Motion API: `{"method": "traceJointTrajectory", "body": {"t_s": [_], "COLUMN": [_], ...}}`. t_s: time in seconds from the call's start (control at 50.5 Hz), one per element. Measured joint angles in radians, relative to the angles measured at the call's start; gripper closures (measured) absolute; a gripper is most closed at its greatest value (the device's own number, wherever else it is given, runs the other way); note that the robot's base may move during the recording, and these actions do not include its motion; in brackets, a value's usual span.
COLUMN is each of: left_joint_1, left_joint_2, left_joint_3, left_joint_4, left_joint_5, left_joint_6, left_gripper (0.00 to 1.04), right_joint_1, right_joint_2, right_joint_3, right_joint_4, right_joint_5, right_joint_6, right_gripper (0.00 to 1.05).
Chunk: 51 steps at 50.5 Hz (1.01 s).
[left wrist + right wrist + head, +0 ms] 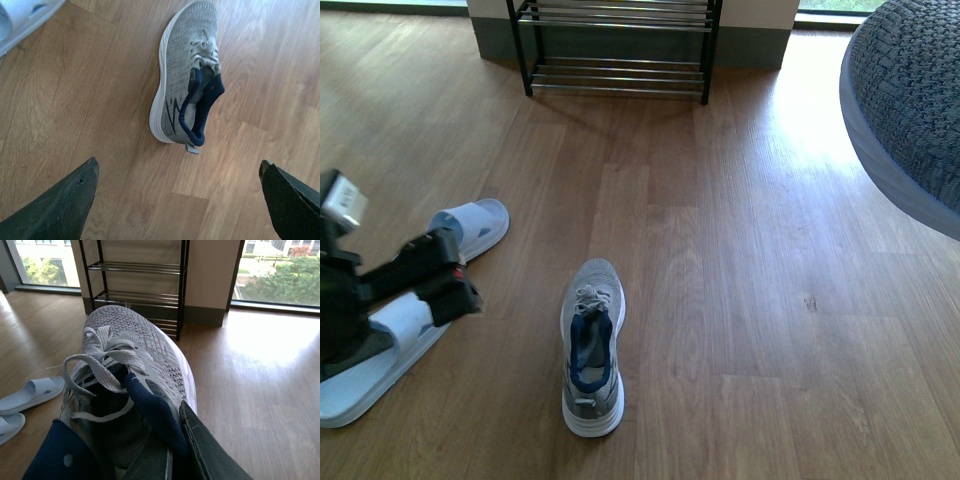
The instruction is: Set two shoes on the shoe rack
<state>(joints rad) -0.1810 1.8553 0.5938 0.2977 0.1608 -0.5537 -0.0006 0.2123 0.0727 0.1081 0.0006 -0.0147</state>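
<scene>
One grey knit sneaker [592, 345] with navy lining stands upright on the wood floor, toe towards the shoe rack [615, 45] at the far wall. My left gripper [453, 270] hovers open to its left, over the slippers. In the left wrist view this sneaker [187, 75] lies beyond my open left gripper [177, 200], apart from both fingers. My right gripper [175, 455] is shut on the collar of the other grey knit sneaker [135, 360], one finger inside the shoe and one outside. Its toe points at the shoe rack [135, 290]. The right arm is out of the front view.
Two pale blue slippers [430, 290] lie on the floor at the left, under my left arm, and also show as slippers [30, 392] in the right wrist view. The grey knit sneaker in my right gripper fills the upper right corner of the front view. Windows flank the rack.
</scene>
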Motion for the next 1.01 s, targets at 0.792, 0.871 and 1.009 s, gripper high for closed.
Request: {"method": "traceJointTrajectory", "body": {"t_s": [0.792, 0.871, 1.009], "left_joint_1": [-0.088, -0.089, -0.099], "left_joint_2": [0.785, 0.827, 0.914], "left_joint_3": [0.719, 0.761, 0.863], "left_joint_4": [-0.207, -0.219, -0.252], "left_joint_5": [0.081, 0.084, 0.076], "left_joint_6": [0.196, 0.204, 0.217], "left_gripper": [0.09, 0.09, 0.09], "right_joint_1": [0.000, 0.000, 0.000], "right_joint_2": [0.000, 0.000, 0.000], "right_joint_3": [0.000, 0.000, 0.000], "right_joint_4": [0.000, 0.000, 0.000], "right_joint_5": [0.000, 0.000, 0.000], "right_joint_6": [0.000, 0.000, 0.000], "right_gripper": [1.03, 1.03, 1.03]}}
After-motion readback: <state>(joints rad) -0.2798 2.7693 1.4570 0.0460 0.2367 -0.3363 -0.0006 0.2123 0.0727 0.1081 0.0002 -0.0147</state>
